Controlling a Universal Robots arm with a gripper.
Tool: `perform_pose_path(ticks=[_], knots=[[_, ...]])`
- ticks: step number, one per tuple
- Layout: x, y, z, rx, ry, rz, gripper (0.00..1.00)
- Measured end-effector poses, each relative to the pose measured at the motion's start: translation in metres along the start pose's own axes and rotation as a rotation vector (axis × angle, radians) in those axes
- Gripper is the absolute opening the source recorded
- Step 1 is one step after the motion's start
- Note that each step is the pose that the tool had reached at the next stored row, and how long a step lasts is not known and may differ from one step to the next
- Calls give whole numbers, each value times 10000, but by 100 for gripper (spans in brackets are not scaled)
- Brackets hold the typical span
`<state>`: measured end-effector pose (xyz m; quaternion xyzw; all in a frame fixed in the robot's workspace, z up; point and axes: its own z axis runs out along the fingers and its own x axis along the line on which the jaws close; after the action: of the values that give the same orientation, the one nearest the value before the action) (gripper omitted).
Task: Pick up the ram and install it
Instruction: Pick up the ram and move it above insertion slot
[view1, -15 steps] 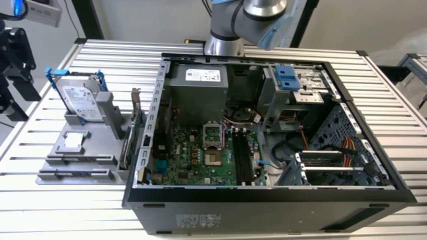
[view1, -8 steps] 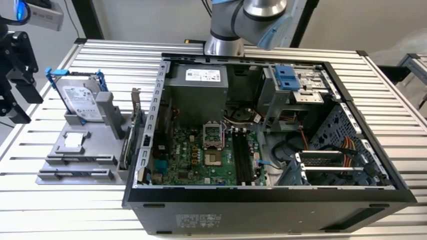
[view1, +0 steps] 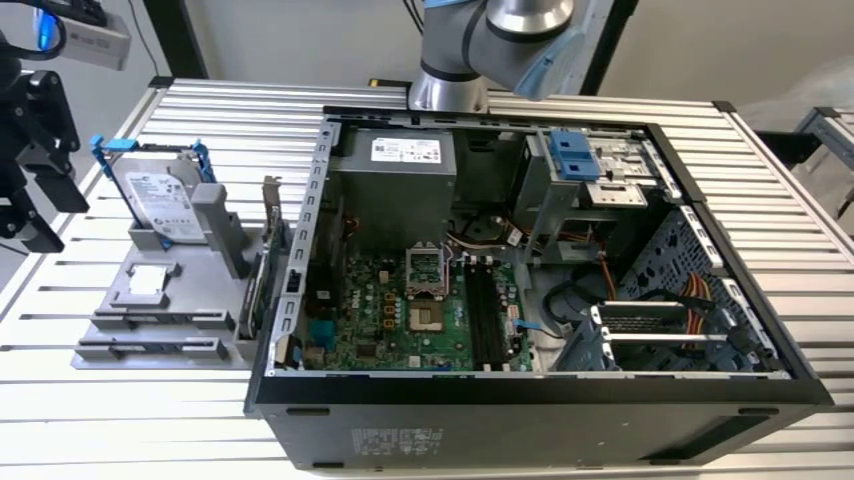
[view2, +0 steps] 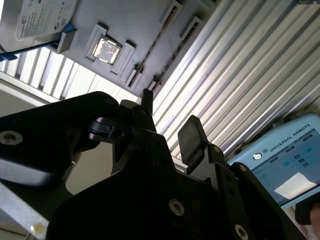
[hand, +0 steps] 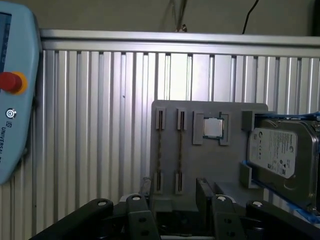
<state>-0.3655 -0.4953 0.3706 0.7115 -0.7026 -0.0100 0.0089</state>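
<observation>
The ram (hand: 160, 145) stands on edge in a slot of the grey holder (hand: 210, 165). A second thin strip (hand: 180, 145) stands in the slot beside it. In the exterior view the ram (view1: 150, 320) and the holder (view1: 114, 335) lie on the table at the exterior view's left, beside the open computer case (view1: 534, 400). My gripper (hand: 174, 192) hangs off the holder's edge in line with the two strips, open, with nothing between its fingers (view2: 192, 137). Its black body (view1: 30, 160) shows at the exterior view's left edge. The green motherboard (view1: 387, 320) has dark memory slots (view1: 487, 315).
On the same holder sit a silver hard drive (hand: 280, 155) with blue rails and a small square processor (hand: 213, 128). A light-blue teach pendant (hand: 15, 100) lies on the ribbed table (hand: 100, 125). A card with a metal bracket (view1: 274, 240) stands between holder and case.
</observation>
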Motion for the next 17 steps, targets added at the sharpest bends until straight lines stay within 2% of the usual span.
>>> perform_pose_path(ticks=[17], knots=[[0, -1, 42, 0, 8, 5, 100]])
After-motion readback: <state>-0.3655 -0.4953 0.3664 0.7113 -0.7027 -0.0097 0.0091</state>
